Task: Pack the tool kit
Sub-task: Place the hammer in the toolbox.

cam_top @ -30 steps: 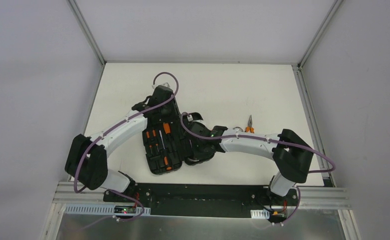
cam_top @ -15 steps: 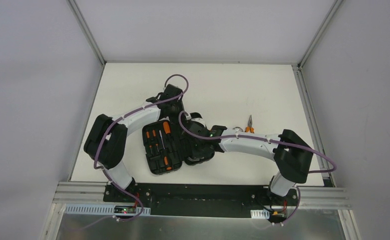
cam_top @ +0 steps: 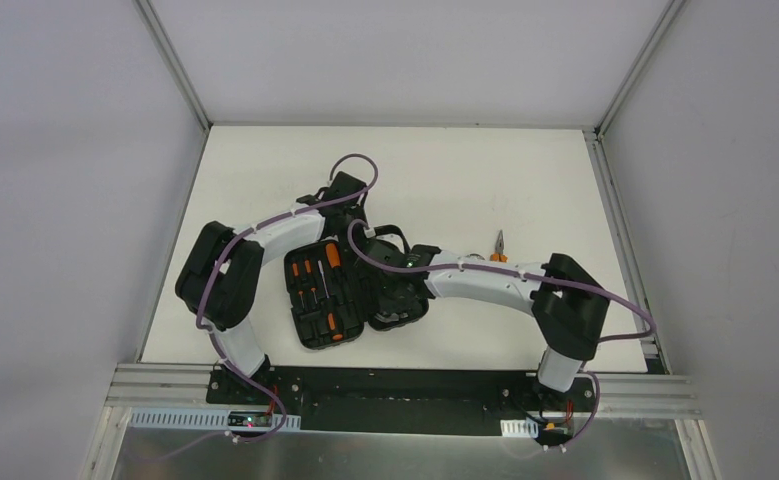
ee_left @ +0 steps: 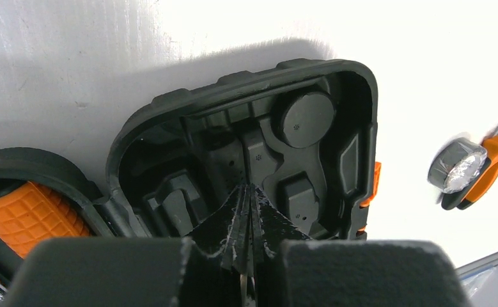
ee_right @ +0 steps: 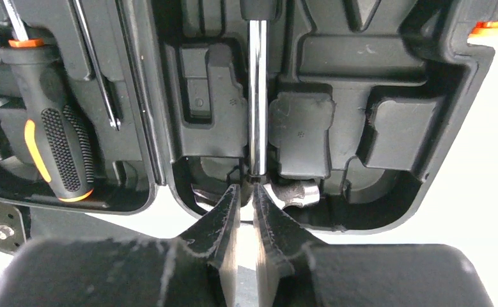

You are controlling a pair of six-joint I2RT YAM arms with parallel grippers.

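The black tool case (cam_top: 315,318) lies open near the table's front. Its left half holds orange-and-black screwdrivers (cam_top: 332,258). In the right wrist view the hammer (ee_right: 257,96) lies in the right half of the case (ee_right: 335,128), chrome shaft in its slot, head at the near end. My right gripper (ee_right: 247,192) is shut and empty over the head. A screwdriver (ee_right: 57,141) sits in the left half. My left gripper (ee_left: 249,195) is shut and empty over the far end of the right half (ee_left: 297,147). The orange-handled pliers (cam_top: 498,248) lie on the table.
A small silvery round item (ee_left: 456,167) lies beside the orange pliers handle (ee_left: 494,153), right of the case. The case's orange latch (ee_left: 376,182) is on its right edge. Grey walls enclose the white table (cam_top: 565,180). My right arm (cam_top: 495,282) crosses low over the table.
My left arm has swung right and folded in; its gripper has shifted slightly right at the case's far end. My right gripper has stayed over the right half of the case.
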